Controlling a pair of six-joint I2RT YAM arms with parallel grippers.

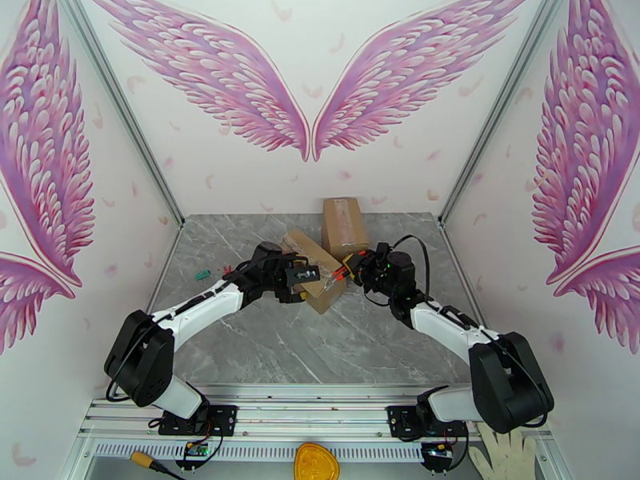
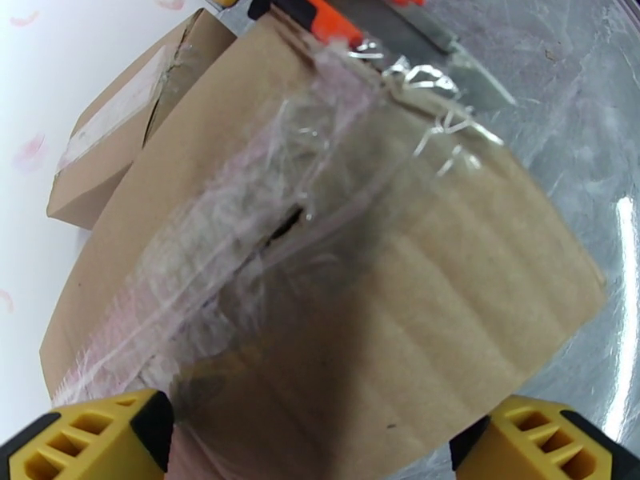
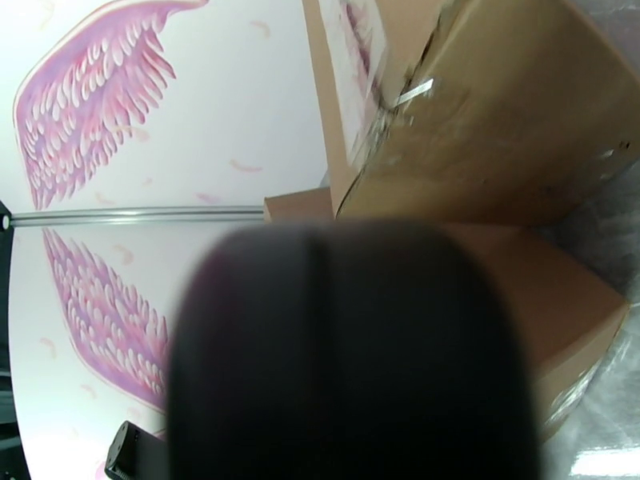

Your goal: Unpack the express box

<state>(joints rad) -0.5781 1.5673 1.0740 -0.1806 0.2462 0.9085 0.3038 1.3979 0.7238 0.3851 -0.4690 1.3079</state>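
Left gripper — jaws wide — straddles the taped express box; right gripper, clamped on a box cutter, sits just right of it.

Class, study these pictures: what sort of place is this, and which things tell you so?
Probably a robot test booth, not a real mailroom: a left arm and right arm bolted at a marble-look table, panel walls printed with pink wings, and a taped cardboard box.

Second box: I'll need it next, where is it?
The second box stands at the table's far edge in the top view, just behind the nearer box.
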